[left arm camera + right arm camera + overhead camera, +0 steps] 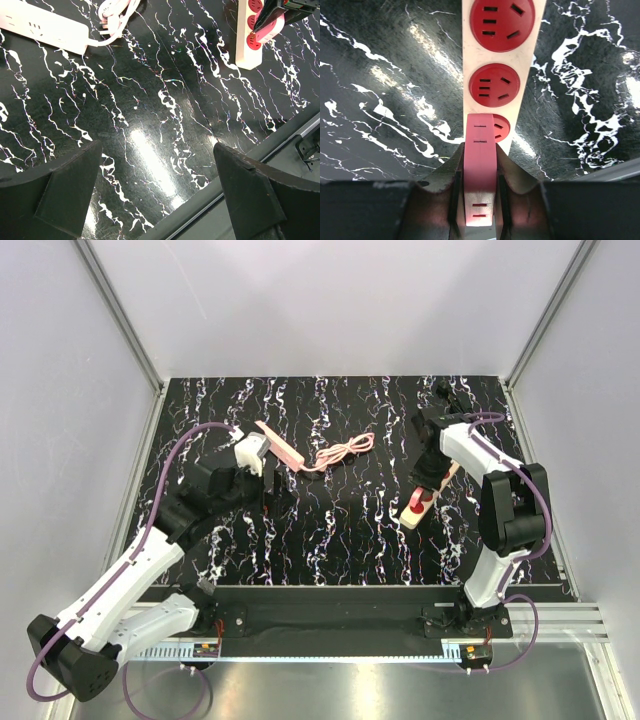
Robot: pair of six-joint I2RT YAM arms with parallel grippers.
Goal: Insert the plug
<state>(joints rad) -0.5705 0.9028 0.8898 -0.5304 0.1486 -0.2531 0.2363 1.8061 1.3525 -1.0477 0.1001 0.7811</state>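
Pink plug [480, 145]: clamped in right gripper [479, 172], over third outlet of red-socket power strip [496, 54].
Left gripper [157, 170]: fingers apart, empty.
Left wrist view, not right: white power strip [40, 27].

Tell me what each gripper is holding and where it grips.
The right gripper clamps the pink plug by its two long sides. The left gripper is open, holding nothing.

pink power strip [281, 447]: 1 | red-socket strip [494, 85]: 1 | pink plug [480, 170]: 1 | cord [345, 452]: 1
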